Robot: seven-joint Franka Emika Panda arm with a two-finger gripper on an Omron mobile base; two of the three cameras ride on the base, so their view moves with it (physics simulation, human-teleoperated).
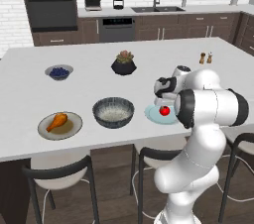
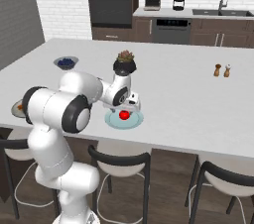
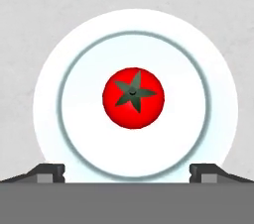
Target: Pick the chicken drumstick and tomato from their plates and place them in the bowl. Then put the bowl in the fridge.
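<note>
2 base views from behind over the counter [image 1: 30, 94], hand view straight down, close above the tomato [image 3: 133, 97]

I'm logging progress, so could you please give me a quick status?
Gripper open, above the tomato on the blue plate. Drumstick on its plate, bowl empty. Nothing in the way.

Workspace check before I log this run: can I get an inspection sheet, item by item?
Surface: white island counter.
Job's things: tomato on the pale blue plate; chicken drumstick on the tan plate; bowl between the plates, holding neither.
Clutter: plant pot, blueberry bowl, two shakers.
Grippers: gripper open, above the tomato.
Cables: nothing seen.
Surroundings: stools, oven, sink.
</note>
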